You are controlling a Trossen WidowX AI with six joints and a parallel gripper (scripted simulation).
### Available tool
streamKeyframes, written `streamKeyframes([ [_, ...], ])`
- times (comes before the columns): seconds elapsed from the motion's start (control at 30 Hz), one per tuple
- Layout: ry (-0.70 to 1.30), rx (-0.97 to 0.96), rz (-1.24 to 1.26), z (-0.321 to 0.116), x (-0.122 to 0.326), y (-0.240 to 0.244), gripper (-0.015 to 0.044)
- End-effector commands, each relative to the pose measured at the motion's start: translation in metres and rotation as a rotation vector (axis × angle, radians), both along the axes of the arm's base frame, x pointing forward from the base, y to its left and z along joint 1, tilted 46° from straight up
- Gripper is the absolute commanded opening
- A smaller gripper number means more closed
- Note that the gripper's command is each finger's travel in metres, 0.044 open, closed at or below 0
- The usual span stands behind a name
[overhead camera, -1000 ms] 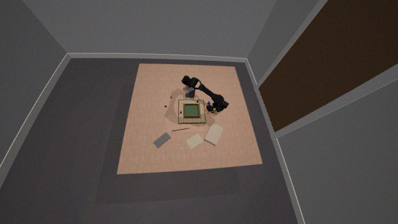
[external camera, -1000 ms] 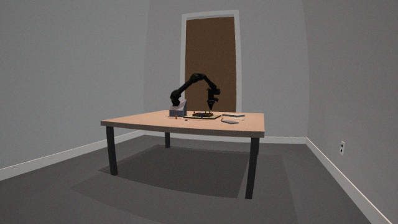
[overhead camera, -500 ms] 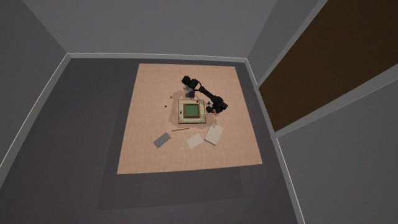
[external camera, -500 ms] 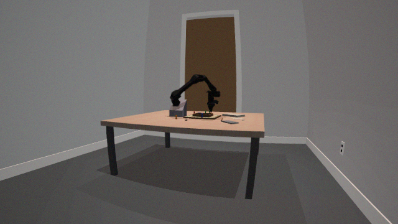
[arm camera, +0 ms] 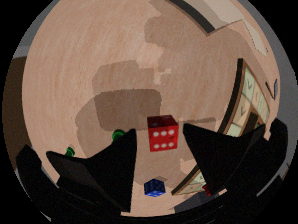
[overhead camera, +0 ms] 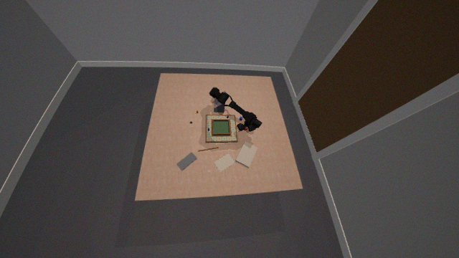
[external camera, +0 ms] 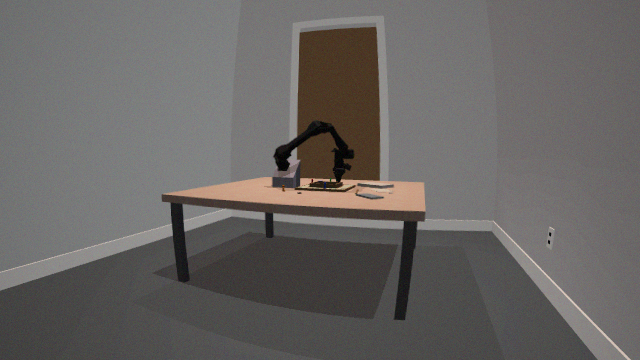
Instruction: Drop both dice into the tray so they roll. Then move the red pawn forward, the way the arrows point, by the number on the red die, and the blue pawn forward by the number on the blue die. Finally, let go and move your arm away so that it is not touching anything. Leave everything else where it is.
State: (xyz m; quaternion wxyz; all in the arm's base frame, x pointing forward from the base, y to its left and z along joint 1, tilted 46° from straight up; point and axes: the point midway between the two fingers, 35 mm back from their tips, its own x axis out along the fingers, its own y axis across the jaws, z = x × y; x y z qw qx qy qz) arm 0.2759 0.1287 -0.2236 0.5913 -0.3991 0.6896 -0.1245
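From where I stand, the side by the bottom of the overhead view is the near edge. Toward the near left corner of the surface (overhead camera: 172, 186) (external camera: 295, 206) lies a grey slab (overhead camera: 186, 161) (external camera: 369, 196); farther up the left part are a small dark piece (overhead camera: 191, 122) (external camera: 299, 193) and, nearer the far edge, a small orange piece (overhead camera: 197, 112) (external camera: 283, 188). A thin brown stick (overhead camera: 208, 149) lies on the near-edge side of the game board (overhead camera: 221, 138) (external camera: 350, 187) (arm camera: 245, 111). The blue pawn (overhead camera: 209, 130) (external camera: 325, 185) stands on the board's left side, and the green-floored tray (overhead camera: 221, 135) (external camera: 326, 184) sits in the middle. A pale card (overhead camera: 224, 163) lies toward the near edge. Over toward the right edge, the blue die (overhead camera: 241, 118) (arm camera: 155, 188) rests on the surface, off the board. Beside it, the fingers (overhead camera: 245, 128) (external camera: 339, 180) are parted around the red die (arm camera: 162, 133), gripping nothing, with gaps showing on both sides; its side facing the wrist shows six pips. A pale book (overhead camera: 247, 154) (external camera: 375, 185) lies toward the near right corner
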Motion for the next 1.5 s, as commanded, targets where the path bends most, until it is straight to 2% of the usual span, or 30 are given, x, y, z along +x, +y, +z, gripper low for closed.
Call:
streamKeyframes([
  [0.0, 0.003, -0.006, 0.006, -0.001, -0.001, -0.003, 0.0144],
  [0.07, 0.003, -0.006, 0.006, -0.001, -0.001, -0.003, 0.0091],
  [0.27, 0.003, -0.006, 0.006, -0.001, -0.001, -0.003, 0.0051],
  [0.33, 0.000, -0.003, 0.008, -0.001, 0.000, -0.001, 0.0000],
  [0.67, -0.026, 0.031, 0.026, 0.018, 0.006, 0.034, 0.0000],
  [1.07, 0.004, 0.001, 0.008, 0.078, -0.006, 0.087, 0.0000],
  [1.3, 0.008, -0.001, 0.009, 0.082, -0.006, 0.090, 0.0000],
  [1.47, 0.085, 0.003, 0.089, 0.097, 0.003, 0.075, 0.0000],
])
